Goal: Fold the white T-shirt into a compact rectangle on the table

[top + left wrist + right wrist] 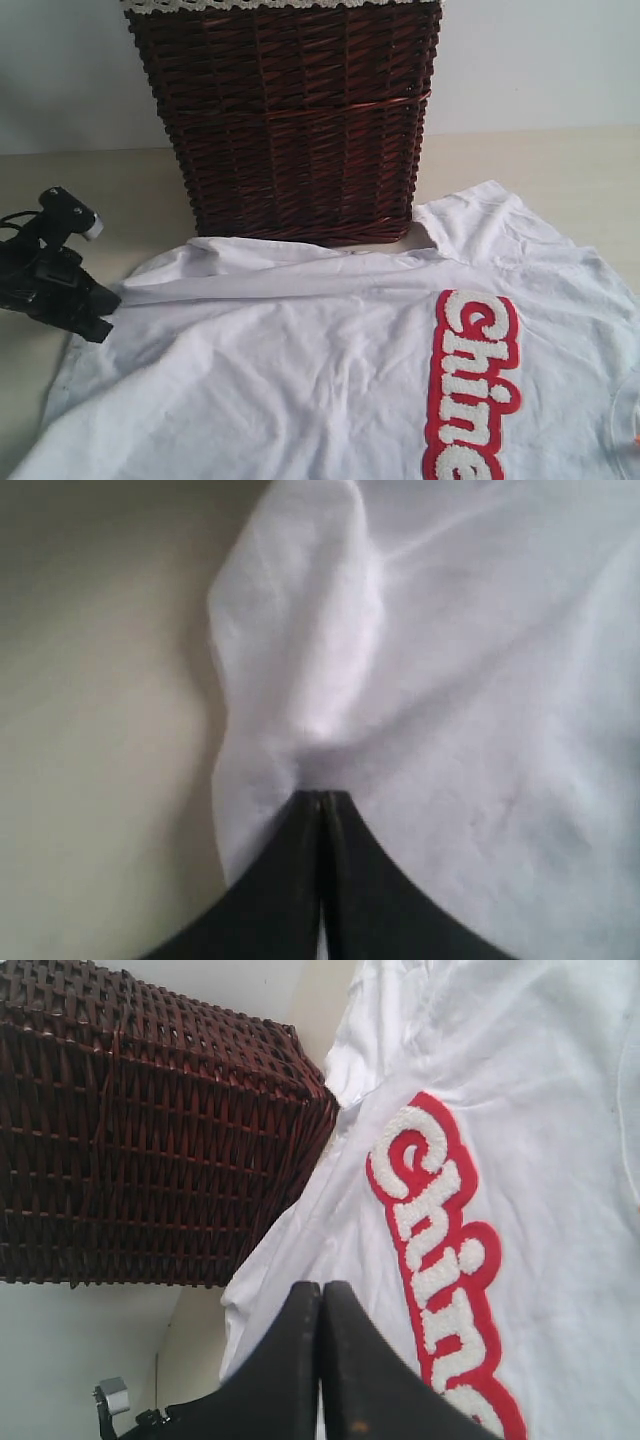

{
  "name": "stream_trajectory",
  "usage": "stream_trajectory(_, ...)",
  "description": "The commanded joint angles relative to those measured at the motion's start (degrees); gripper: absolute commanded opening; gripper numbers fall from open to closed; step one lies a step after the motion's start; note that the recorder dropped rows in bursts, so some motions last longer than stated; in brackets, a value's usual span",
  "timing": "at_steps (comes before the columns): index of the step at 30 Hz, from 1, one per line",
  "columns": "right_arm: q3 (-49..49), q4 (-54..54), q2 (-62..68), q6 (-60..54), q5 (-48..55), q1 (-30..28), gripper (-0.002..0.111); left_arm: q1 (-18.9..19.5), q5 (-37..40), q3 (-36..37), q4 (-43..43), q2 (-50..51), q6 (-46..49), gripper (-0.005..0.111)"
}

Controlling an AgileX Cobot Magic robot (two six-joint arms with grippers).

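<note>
The white T-shirt (300, 370) lies spread over the beige table (560, 170), with its red-outlined lettering (470, 385) facing up at the right. At the shirt's left edge my left gripper (100, 318) is shut on a pinch of cloth, and a taut ridge runs from it toward the basket. In the left wrist view the fabric (480, 680) bunches right at the closed tips of the left gripper (320, 796). My right gripper (322, 1286) is shut with nothing between its fingers. It is held off to the side, well away from the lettering (440, 1250), and is outside the exterior view.
A dark brown wicker basket (290, 120) with a lace-trimmed lining stands at the back centre, its base touching the shirt's far edge. It also shows in the right wrist view (150, 1130). Bare table (90, 730) lies left of the shirt.
</note>
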Motion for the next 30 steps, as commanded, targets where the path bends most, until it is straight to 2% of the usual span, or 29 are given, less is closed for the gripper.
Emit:
stream_trajectory(1,0.1,-0.4,-0.2,-0.3,-0.6,0.0,0.000,0.4,-17.8,0.9,-0.4,-1.2,-1.6,0.000)
stream_trajectory(5,0.1,-0.4,-0.2,-0.3,-0.6,0.0,0.000,1.3,-20.3,1.1,-0.4,-3.3,-0.1,0.000)
stream_trajectory(11,0.1,-0.4,-0.2,-0.3,-0.6,0.0,0.000,1.2,-16.1,2.9,1.3,-8.8,0.5,0.000)
stream_trajectory(14,0.1,-0.4,-0.2,-0.3,-0.6,0.0,0.000,1.3,-11.0,4.0,0.8,-14.2,-0.4,0.000)
stream_trajectory(17,0.1,-0.4,-0.2,-0.3,-0.6,0.0,0.000,2.2,0.4,2.7,-2.1,-17.3,2.0,0.000)
stream_trajectory(19,0.1,-0.4,-0.2,-0.3,-0.6,0.0,0.000,2.3,5.8,0.0,-1.9,-15.2,2.0,0.000)
stream_trajectory(25,0.1,-0.4,-0.2,-0.3,-0.6,0.0,0.000,2.3,4.3,-8.9,-7.0,-2.3,2.0,0.000)
stream_trajectory(30,0.1,-0.4,-0.2,-0.3,-0.6,0.0,0.000,2.3,4.3,-13.8,-5.8,5.3,2.0,0.000)
